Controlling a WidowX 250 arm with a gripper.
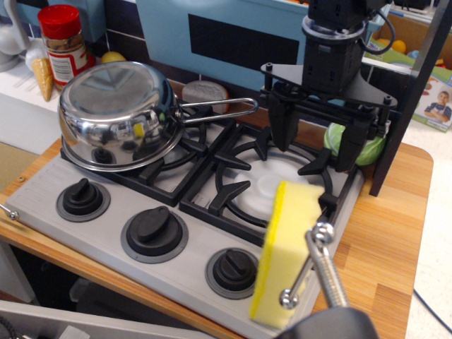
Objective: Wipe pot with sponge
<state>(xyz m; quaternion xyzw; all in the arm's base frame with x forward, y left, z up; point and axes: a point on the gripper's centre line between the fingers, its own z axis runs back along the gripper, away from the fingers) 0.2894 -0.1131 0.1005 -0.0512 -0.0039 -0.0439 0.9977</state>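
Closest to my camera, the sponge [286, 254] stands on edge at the front right of the toy stove [49, 201], its brighter yellow layer facing left, with a metal clamp screw [314, 265] just in front of it. Three black knobs [154, 232] line the stove's front panel. Behind them, the pot [116, 116] lies upside down on the left burner grate [176, 169], its wire handle pointing right. Over the right burner I see my gripper [314, 138] hovering with its black fingers [281, 127] spread apart, holding nothing, well clear of the sponge and the pot. A green cabbage [367, 150] sits behind it. Farther back stands a red-lidded jar [62, 44].
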